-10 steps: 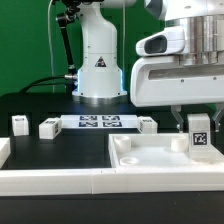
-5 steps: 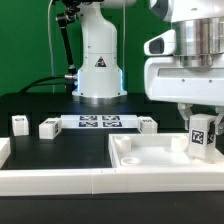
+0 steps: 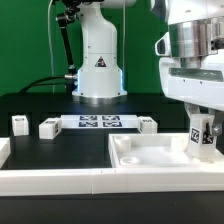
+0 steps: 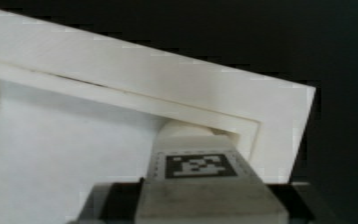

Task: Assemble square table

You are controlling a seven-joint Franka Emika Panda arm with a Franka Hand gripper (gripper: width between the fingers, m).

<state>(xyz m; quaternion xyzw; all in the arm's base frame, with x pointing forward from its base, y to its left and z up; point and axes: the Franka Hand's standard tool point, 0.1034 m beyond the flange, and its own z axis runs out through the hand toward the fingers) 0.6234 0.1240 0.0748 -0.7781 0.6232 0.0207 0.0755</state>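
My gripper (image 3: 201, 122) is shut on a white table leg (image 3: 201, 136) whose tag faces the camera. It holds the leg upright over the near corner of the square table top (image 3: 150, 160) at the exterior view's right. In the wrist view the leg (image 4: 197, 165) sits between the dark fingers (image 4: 115, 200), its lower end at the inner corner of the top's raised rim (image 4: 158, 78). Whether the leg touches the top I cannot tell. Three loose legs (image 3: 19, 124), (image 3: 47, 128), (image 3: 148, 124) lie on the black table behind.
The marker board (image 3: 100, 122) lies flat between the loose legs. A long low white border wall (image 3: 55, 181) runs along the front. The arm's white base (image 3: 98, 60) stands at the back, with cables on the exterior view's left.
The gripper has turned the leg in place, still over the top's right corner. The grip has not changed.
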